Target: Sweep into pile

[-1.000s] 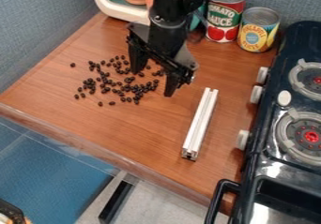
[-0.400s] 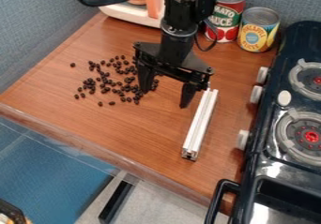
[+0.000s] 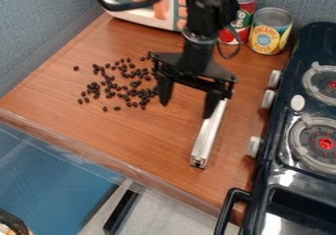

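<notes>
We are seeing our black two-finger hand (image 3: 186,110) standing wide and empty; the long white metal bar (image 3: 209,135) is running down-left from its right finger in view, small dark oval beans (image 3: 110,94) lying leftward.

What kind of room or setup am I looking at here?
Probably a mock kitchen for trying out a robot: a dark toy-like stove with round grey burners, a yellow-labelled metal can and a black mechanical arm over a brown wooden counter.
</notes>
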`<state>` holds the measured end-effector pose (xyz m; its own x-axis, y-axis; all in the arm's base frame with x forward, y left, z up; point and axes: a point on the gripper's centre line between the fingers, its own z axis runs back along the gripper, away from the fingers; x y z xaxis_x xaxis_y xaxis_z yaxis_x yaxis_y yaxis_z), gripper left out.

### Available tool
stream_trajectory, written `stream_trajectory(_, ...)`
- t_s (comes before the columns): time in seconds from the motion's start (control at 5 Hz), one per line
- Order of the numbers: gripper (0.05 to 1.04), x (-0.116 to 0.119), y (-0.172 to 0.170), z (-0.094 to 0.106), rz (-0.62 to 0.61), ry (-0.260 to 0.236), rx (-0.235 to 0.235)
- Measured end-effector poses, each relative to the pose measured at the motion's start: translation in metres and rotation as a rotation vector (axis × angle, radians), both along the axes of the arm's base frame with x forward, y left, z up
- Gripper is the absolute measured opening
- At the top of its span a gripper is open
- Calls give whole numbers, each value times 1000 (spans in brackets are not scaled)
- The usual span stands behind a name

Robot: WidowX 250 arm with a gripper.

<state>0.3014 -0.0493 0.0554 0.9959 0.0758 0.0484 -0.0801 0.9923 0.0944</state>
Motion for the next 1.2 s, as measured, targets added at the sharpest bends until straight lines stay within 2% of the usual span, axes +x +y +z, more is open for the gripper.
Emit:
stream_trajectory(0.6,998,6,-19,-12,-5,-37,-10)
stream_trajectory(1.0,998,9,-19,-26,14,-36,-3)
stream_trajectory(1.2,969,9,-21,-32,30,-40,-14)
